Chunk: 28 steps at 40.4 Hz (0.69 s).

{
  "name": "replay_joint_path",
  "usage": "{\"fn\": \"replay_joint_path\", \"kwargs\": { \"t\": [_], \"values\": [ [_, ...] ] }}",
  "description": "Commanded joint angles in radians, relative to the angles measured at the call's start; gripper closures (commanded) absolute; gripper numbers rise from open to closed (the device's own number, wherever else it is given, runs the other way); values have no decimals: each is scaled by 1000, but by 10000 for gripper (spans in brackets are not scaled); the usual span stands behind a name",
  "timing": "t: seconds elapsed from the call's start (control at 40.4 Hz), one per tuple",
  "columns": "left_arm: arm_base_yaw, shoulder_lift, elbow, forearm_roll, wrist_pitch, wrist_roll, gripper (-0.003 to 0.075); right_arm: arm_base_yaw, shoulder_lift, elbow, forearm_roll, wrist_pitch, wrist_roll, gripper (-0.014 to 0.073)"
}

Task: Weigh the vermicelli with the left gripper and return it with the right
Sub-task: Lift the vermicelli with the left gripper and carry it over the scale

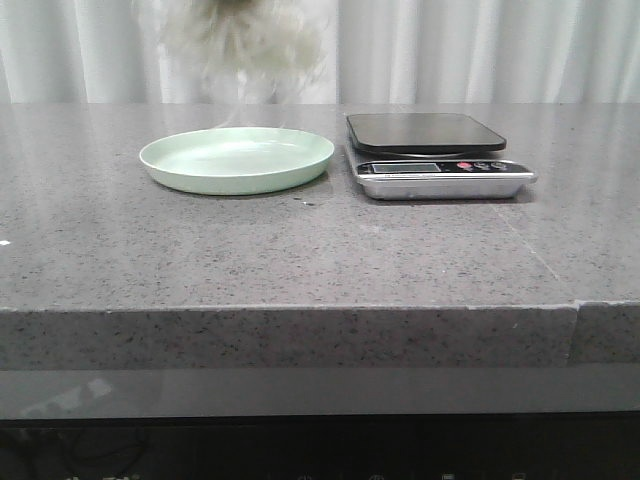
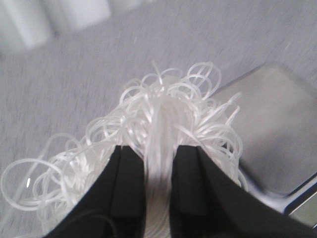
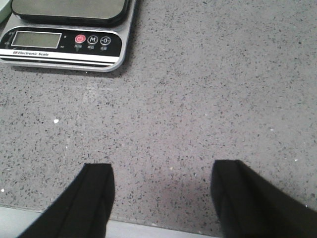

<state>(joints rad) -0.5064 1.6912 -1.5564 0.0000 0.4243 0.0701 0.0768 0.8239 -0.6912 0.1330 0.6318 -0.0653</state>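
The vermicelli hangs blurred high above the pale green plate, at the top of the front view. In the left wrist view my left gripper is shut on the vermicelli, whose whitish curly strands bulge out around the black fingers. The scale's dark platform lies below and to one side of the bundle. The plate is bare. My right gripper is open and holds nothing, low over the table near its front edge, with the scale ahead of it.
The digital scale, with a dark platform and silver front panel, stands right of the plate on the grey speckled table. White curtains hang behind. The table's front edge runs across the lower part of the front view.
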Motion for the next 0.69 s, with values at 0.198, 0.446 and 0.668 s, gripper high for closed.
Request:
{"fn": "replay_joint_path", "kwargs": {
  "t": [0.198, 0.446, 0.668],
  "values": [
    [-126, 15, -229, -11, -100, -3, 563, -5, -1, -33, -1, -50, -7, 54],
    [-177, 167, -368, -11, -100, -3, 563, -5, -1, -33, -1, -50, -7, 54],
    [-177, 262, -384, -11, -89, -3, 563, -5, -1, -33, -1, -50, -7, 54]
  ]
}}
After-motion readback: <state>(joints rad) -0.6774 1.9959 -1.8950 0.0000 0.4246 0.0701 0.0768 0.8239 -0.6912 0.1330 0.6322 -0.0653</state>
